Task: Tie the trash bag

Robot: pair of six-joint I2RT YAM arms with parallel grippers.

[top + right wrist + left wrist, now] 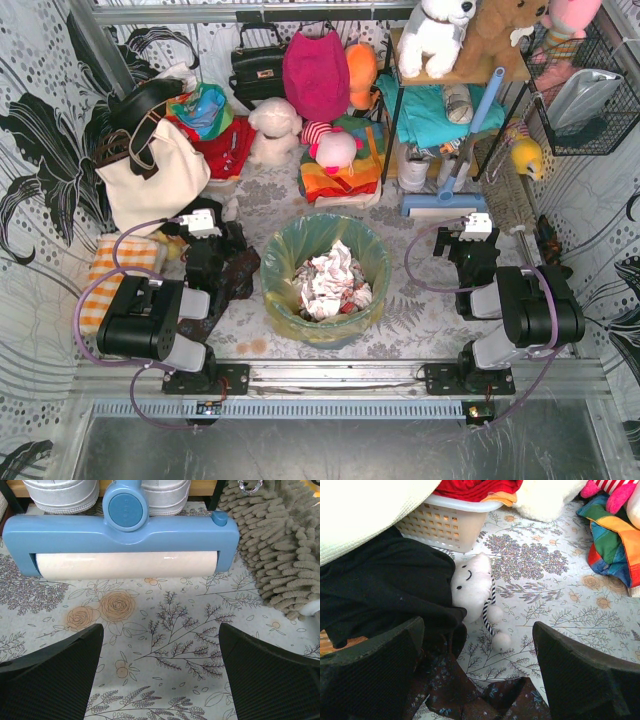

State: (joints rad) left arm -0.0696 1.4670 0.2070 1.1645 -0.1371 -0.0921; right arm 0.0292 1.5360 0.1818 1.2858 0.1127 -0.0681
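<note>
The trash bag (284, 250), thin yellow plastic, lines a round teal bin (305, 333) at the table's middle, between the two arms. Its rim is folded out over the bin's edge and its mouth lies wide, with crumpled white paper (332, 282) inside. My left gripper (477, 647) is open to the left of the bin, hovering over dark cloth and a small cloud toy, with nothing between its fingers. To the right of the bin my right gripper (160, 652) is open over the bare flowered tablecloth. Neither gripper touches the bag, which shows only in the top view.
A cream tote bag (150, 178) and a white basket (445, 527) stand at the back left. A black cloth (385, 590), a brown flowered cloth (450, 692) and a cloud plush (472, 582) lie by the left gripper. A blue roller (125, 535) and a shaggy mop head (280, 545) lie before the right one.
</note>
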